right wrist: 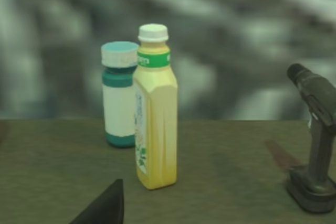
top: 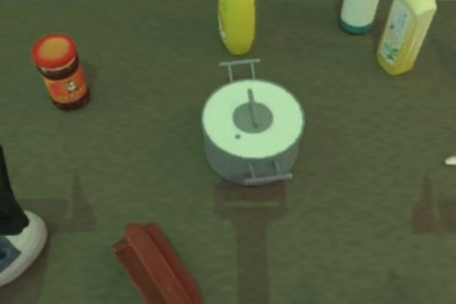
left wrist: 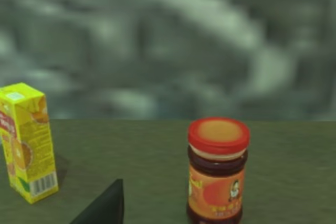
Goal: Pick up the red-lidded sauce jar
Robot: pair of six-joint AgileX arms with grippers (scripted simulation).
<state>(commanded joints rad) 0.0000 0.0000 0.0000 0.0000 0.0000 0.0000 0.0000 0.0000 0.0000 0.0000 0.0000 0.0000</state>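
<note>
Red-lidded sauce jar [top: 60,71] upright on the green table [top: 142,161], no pincer touching it.

Top view: the jar stands well to the left of the white round pot [top: 252,130], with the flat reddish-brown box [top: 155,265] nearer the camera; the left arm [top: 13,226] sits at the left edge. Left wrist view: the jar stands ahead, a yellow juice carton [left wrist: 27,141] beside it; whether the left pincer is open, I cannot tell. Right wrist view: a pale yellow bottle [right wrist: 154,109] and a teal-capped bottle [right wrist: 119,95]; right pincer's state cannot be told.
</note>
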